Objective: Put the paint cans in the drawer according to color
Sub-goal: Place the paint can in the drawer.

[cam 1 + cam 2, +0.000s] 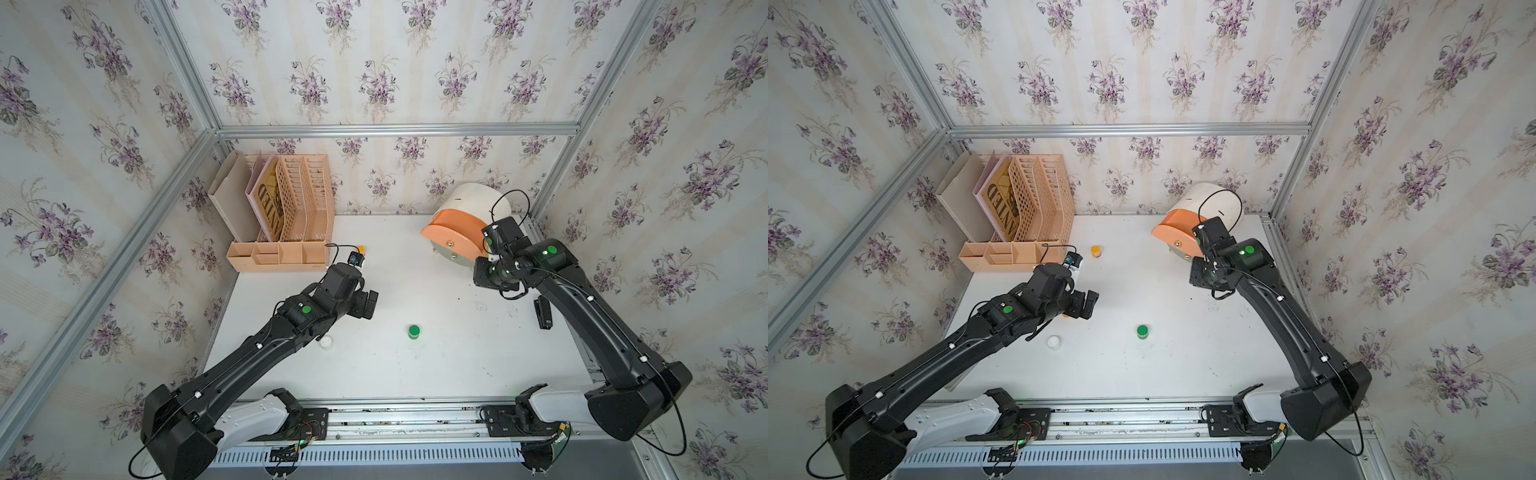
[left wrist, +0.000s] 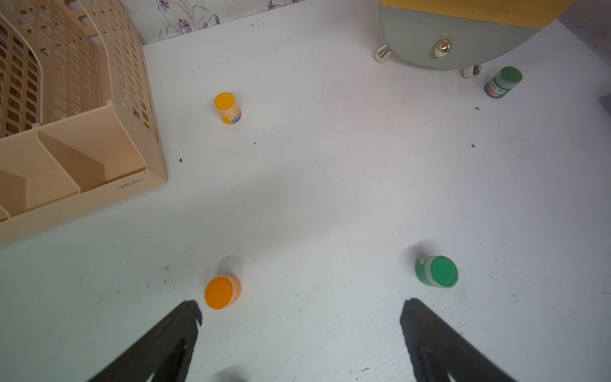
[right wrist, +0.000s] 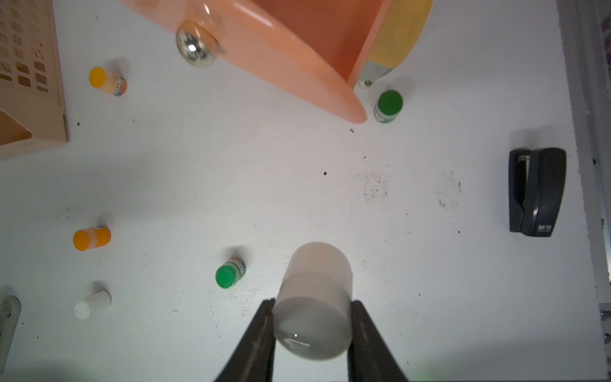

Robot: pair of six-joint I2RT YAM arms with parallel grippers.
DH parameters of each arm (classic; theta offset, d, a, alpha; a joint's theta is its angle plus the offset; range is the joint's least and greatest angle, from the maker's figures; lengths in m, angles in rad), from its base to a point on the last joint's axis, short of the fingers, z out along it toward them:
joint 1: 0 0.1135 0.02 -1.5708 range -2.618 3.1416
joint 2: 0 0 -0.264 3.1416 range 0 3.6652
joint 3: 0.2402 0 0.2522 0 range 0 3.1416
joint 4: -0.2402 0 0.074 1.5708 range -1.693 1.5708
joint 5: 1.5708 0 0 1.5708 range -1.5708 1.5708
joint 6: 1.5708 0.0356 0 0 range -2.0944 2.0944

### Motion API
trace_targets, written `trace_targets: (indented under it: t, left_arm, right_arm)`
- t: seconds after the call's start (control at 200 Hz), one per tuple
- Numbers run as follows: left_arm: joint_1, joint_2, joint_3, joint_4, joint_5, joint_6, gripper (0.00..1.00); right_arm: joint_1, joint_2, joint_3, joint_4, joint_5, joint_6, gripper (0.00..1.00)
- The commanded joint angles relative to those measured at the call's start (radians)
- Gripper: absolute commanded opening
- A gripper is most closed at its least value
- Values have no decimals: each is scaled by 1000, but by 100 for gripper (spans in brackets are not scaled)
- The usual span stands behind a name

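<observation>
- Near the back right corner of the counter, by the pulled-out peach drawer: right hand clamped on a white pot.
- Pot: short, plain, pale cylinder, squeezed across its sides; long axis runs along the fingers, one flat end facing the wrist camera.
- Left hand spread wide, empty, well above the level of an upright orange pot.

violet-flowered wallpaper walls, aluminium frame rails, scuffed white tabletop
</observation>
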Motion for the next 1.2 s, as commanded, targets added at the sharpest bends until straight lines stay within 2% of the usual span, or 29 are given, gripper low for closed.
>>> trace_targets:
  t: [0.0,0.27,0.48,1.194]
  left_arm:
    - [1,-9,11,-18,-16,10,99]
    - [3,-20,21,-34,-29,15,99]
    - [5,-16,35,-45,-30,18,99]
    - [5,-30,54,-73,-21,16,99]
  right_arm:
    - [-23,59,112,-50,44,-61,21]
    - [-94,191,343,-28,3,-100,20]
    - [-143,274,436,3,-58,-121,19]
    - [-211,415,414,103,-136,-144,18]
